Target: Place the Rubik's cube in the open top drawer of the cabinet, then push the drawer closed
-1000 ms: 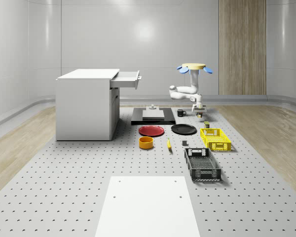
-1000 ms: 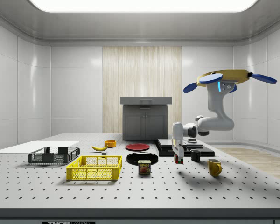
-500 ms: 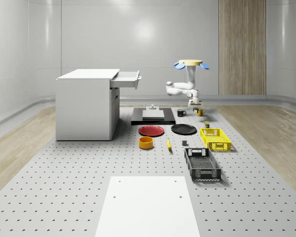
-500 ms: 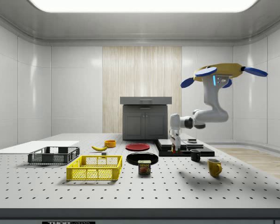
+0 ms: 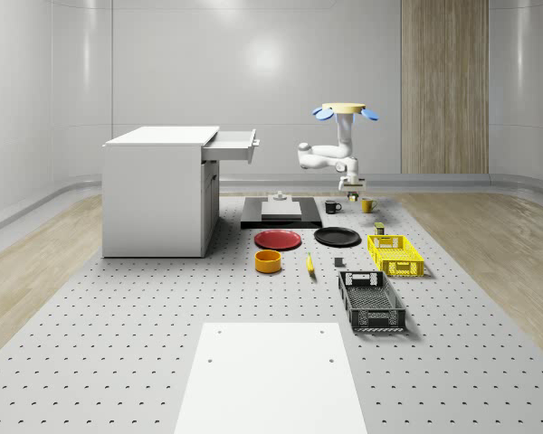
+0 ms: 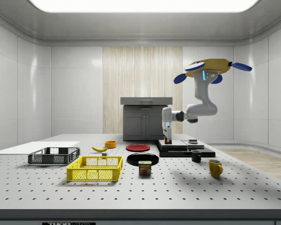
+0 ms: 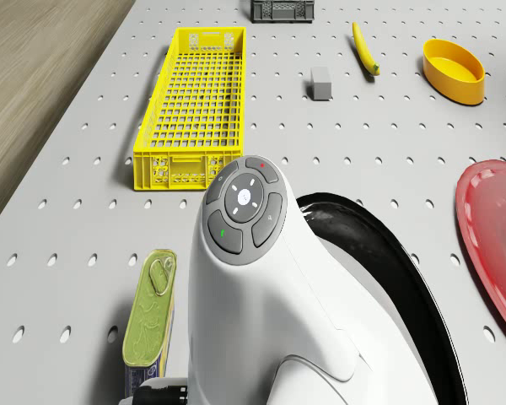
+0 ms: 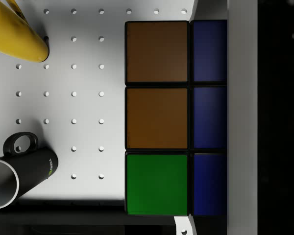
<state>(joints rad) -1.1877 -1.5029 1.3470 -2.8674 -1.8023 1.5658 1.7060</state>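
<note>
At center-left of the whole-scene view stands the cabinet [image 5: 159,191], biggest item on the table [image 5: 118,344]. Its top drawer [image 5: 233,145] is pulled out toward that view's right, open and unloaded, so the drop target is reachable from above.

Drone [image 5: 346,111] hovers in the air right of the drawer in the whole-scene view, roughly above the black plate [image 5: 337,237] and mugs. It rests on nothing. Arm hangs below it w/ elbow bent, wrist pointing down. Probable reason for the height: carry the load over the table clutter on the way to the drawer.

Gripper [image 6: 167,139] sits low in the side view, just above the black platform [image 6: 186,151], well apart from the cabinet.

Cube [image 8: 175,117] is at the fingertips. In the wrist view it shows brown, green and blue tiles close up, w/ table holes beyond, so it is off the table. Yellow mug [image 8: 17,30] upper left of the wrist frame, black mug [image 8: 19,172] lower left, both on the table below.

Jaws: closed to cube width, clamping the cube. Dark finger [image 8: 279,117] lies along its right side in the wrist frame; opposite finger hidden.

Judgement: pick done, transfer stage. Drop-in and drawer push not yet done.
</note>
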